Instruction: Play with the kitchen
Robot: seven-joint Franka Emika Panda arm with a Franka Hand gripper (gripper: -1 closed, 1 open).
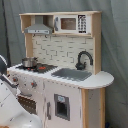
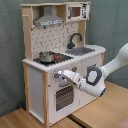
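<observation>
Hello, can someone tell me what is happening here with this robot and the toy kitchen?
A single robot arm reaches toward the front of the kitchen. Its gripper is at the knobs above the oven door, seemingly working one. A small pot sits on the stovetop, beside the sink and faucet.

White, light-wood kitchen; dotted backsplash; grey hood

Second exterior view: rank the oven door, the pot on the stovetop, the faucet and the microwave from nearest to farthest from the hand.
1. Oven door: just below the hand, on the kitchen's front.
2. Pot: above the hand, on the stovetop at the second exterior view's left.
3. Faucet: farther back, by the sink.
4. Microwave: top shelf, farthest.
</observation>
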